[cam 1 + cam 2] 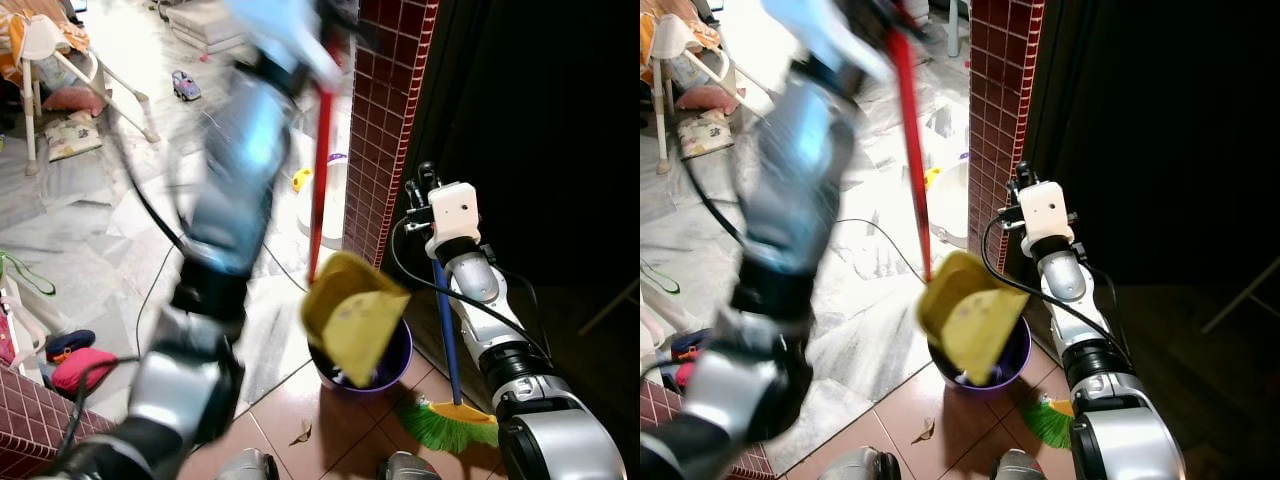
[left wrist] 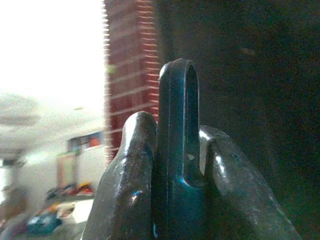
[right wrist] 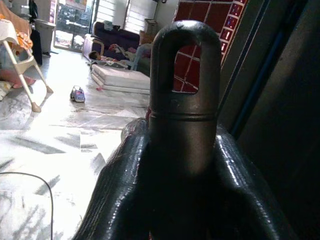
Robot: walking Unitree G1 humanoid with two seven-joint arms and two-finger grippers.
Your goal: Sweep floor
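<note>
Left gripper (image 2: 172,200) clamps dustpan handle (image 2: 176,125); right gripper (image 3: 185,190) clamps broom handle (image 3: 185,90).

Yellow dustpan (image 1: 352,315) tipped over purple bin (image 1: 397,362)

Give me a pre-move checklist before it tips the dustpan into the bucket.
1. Left gripper shut on the dustpan handle: ok.
2. Right gripper shut on the broom handle: ok.
3. Dustpan over the bucket: ok.
4. Broom head down on the tiles, beside the bucket: ok.
5. Dustpan's load: cannot tell.
6. Floor swept: not ok, a leaf lies near the bucket.
</note>
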